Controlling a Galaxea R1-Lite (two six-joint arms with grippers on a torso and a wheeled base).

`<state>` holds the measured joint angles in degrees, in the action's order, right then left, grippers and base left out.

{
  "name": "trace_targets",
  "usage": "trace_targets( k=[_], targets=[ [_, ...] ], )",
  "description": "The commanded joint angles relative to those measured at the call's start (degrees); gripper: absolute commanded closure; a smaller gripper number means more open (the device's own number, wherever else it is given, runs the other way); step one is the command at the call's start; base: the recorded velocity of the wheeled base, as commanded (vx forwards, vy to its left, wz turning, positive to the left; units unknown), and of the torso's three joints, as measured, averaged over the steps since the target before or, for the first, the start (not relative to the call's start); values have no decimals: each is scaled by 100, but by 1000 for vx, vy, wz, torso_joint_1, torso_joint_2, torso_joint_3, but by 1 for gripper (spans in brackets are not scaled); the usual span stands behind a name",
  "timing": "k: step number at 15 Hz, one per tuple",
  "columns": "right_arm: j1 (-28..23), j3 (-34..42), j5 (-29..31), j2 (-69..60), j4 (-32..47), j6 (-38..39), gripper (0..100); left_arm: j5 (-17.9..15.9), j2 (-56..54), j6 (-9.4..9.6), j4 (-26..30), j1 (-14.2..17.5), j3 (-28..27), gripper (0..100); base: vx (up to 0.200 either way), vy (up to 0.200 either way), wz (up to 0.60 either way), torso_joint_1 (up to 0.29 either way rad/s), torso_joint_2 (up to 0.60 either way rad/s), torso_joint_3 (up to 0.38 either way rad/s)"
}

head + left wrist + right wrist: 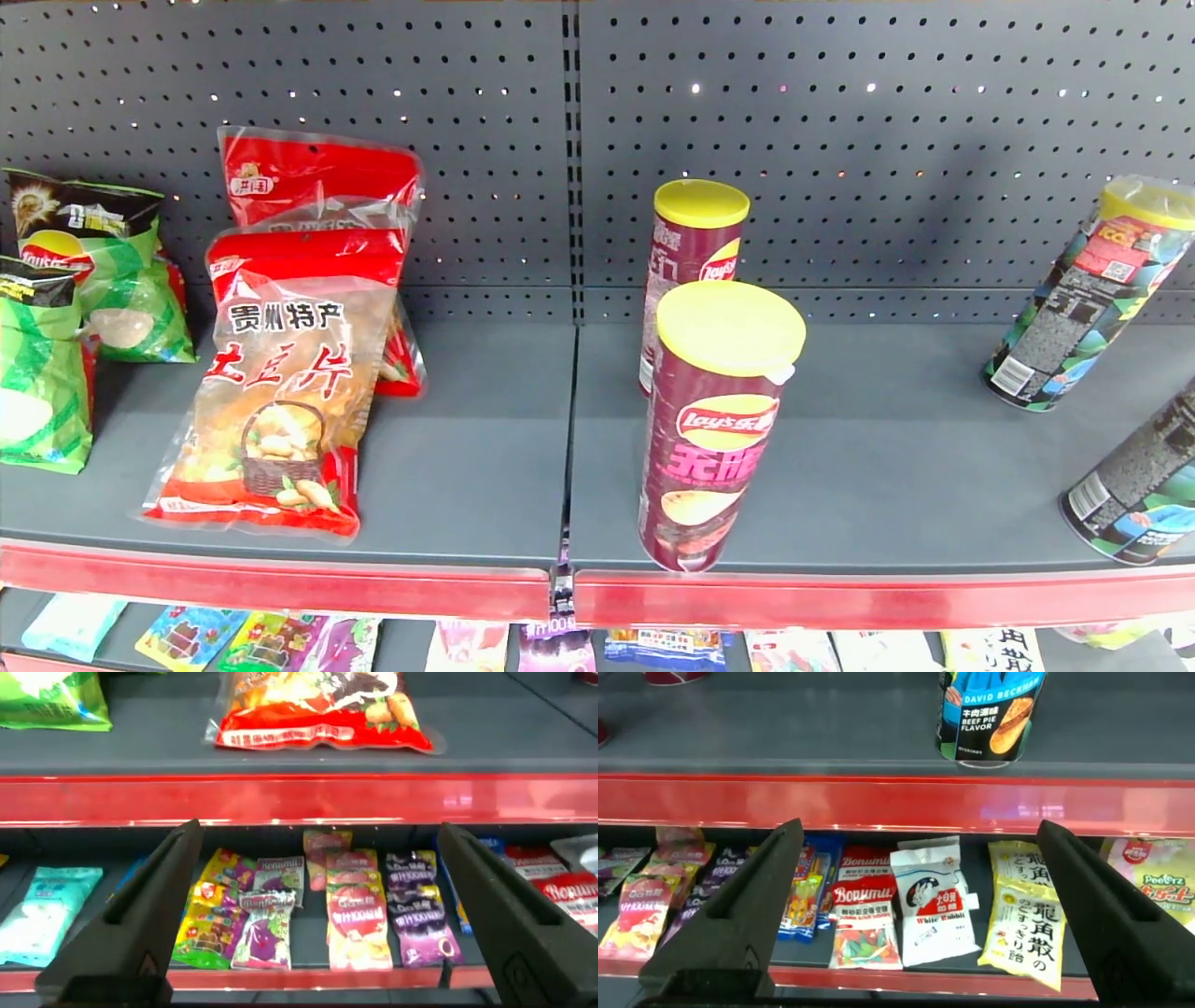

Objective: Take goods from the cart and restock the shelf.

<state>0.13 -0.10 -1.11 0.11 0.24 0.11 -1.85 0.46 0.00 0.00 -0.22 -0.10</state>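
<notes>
The shelf (467, 485) is a grey deck with a red front rail and a perforated back panel. At its left end two green chip bags (42, 373) stand one behind the other. Just right of them are two red potato-slice bags (280, 411), the near one overlapping the far one and reaching close to the rail. Right of centre two maroon canisters (714, 429) with yellow lids stand upright, one at the front edge and the other just behind it. At the far right stand two dark patterned canisters (1088, 299), the far one yellow-topped.
</notes>
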Motion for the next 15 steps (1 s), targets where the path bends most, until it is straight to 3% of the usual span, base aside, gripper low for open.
trace_targets(
  k=[1, 10, 15],
  targets=[
    [4, 1, -3, -2, 2, -2, 0, 1, -46, 0, 0, 4, 1, 0, 0, 0, 0, 0, 0, 0],
    [4, 1, -3, -2, 2, 7, 0, 10, -46, 0, 9, 4, 1, 0, 0, 0, 0, 0, 0, 0],
    [4, 1, -3, -2, 2, 7, 0, 10, -46, 0, 0, 4, 1, 0, -200, 0, 0, 8, 5, -1]
  ],
)
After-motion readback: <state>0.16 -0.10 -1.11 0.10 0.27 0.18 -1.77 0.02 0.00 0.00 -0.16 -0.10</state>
